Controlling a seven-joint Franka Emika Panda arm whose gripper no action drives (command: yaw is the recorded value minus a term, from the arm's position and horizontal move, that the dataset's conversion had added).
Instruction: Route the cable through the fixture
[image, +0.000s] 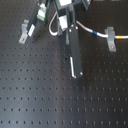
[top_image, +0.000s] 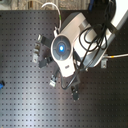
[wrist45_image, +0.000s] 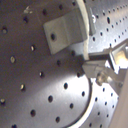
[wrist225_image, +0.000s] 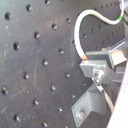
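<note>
Low over the board, the pincer (wrist225_image: 86, 61) grips the cable (wrist225_image: 80, 30).

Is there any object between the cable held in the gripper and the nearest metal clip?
Nothing visible. In the first wrist view the cable runs from the gripper right beside the clip, with only bare board between them.

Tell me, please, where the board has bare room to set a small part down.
In the first exterior view, the breadboard is bare across its whole near half, below the arm's dark link. The far strip is crowded: a clip at the first exterior view's left, another clip at its right holding the cable, and the gripper between them.
</note>
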